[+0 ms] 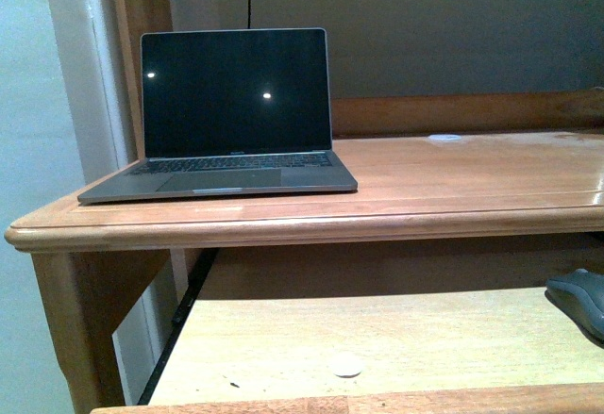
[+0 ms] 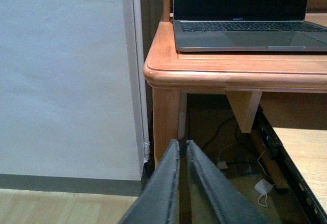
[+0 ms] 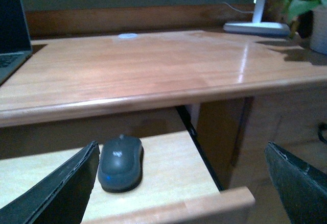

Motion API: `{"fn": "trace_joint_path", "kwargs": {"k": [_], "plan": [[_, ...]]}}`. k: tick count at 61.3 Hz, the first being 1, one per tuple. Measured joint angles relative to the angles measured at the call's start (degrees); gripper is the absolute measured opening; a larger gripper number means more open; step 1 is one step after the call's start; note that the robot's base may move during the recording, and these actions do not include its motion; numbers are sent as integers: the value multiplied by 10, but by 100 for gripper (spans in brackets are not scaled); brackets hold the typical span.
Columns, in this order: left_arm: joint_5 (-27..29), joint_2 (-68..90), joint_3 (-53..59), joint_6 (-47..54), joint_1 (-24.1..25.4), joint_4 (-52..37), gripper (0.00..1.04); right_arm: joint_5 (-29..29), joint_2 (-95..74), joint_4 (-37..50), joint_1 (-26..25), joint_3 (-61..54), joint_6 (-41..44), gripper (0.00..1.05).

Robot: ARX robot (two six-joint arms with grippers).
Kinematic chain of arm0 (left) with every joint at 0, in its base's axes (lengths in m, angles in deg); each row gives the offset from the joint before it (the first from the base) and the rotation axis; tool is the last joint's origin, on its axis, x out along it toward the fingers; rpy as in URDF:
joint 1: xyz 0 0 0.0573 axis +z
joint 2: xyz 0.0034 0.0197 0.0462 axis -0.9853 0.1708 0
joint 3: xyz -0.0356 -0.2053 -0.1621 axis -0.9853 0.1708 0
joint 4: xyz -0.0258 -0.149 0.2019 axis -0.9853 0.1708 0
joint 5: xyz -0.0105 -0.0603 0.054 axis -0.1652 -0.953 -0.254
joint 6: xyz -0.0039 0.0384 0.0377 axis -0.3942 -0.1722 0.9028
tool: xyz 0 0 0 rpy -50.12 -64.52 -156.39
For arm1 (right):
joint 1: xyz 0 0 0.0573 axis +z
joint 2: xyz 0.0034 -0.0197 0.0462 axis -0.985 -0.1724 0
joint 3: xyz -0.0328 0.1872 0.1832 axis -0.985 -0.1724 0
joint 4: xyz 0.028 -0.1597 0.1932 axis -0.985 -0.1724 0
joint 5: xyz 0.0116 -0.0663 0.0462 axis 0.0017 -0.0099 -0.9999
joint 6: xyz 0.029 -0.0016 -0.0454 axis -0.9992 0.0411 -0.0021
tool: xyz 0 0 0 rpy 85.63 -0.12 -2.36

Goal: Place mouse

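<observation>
Right gripper (image 3: 182, 145): jaws spread wide, nothing held. Its fingers (image 3: 61, 185) sit at about the height of the pull-out shelf (image 3: 168, 169) that projects from under the front edge of the desk top (image 3: 153, 66).

Mouse (image 3: 120, 163): lies flat on that shelf, lower than the desk top and just forward of its front edge, under the desk top's right half.

Governing relation: the mouse is not centred in the opening. It lies just beside the finger on the side toward the desk top's laptop (image 1: 236, 112) end; whether the two touch cannot be told. The rest of the opening spans past the shelf's side rail. The long axis of the mouse runs front to back relative to the desk top, wheel end toward the desk top's rear, roughly in line with the gripper's approach. Its narrow width therefore lies across the jaws. Judgement: shift the gripper sideways toward the desk top's laptop end until both flanks sit between the pads, then close.

Left gripper (image 2: 182, 143): fingers pressed almost together with a thin slit between, empty. It points at the leg (image 2: 166, 117) under the desk top's left corner, well apart from the mouse. Judgement: the right arm is the nearer one and should make the pick.

Caution: the desk top's front edge overhangs the back of the shelf, so any lift should first draw the mouse forward of that edge
</observation>
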State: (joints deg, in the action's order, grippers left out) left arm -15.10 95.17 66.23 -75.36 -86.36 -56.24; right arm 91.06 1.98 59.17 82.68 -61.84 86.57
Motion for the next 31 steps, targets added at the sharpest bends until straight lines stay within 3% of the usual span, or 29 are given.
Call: {"fn": "trace_joint_path", "kwargs": {"k": [9, 12, 31], "plan": [[-19, -57, 27, -3, 15, 31, 3, -19, -143, 11, 45, 54, 40, 97], [-51, -76, 34, -3, 37, 43, 3, -23, -175, 4, 56, 66, 52, 97], [-59, -154, 82, -4, 59, 78, 3, -7, -282, -9, 81, 135, 102, 97]]}}
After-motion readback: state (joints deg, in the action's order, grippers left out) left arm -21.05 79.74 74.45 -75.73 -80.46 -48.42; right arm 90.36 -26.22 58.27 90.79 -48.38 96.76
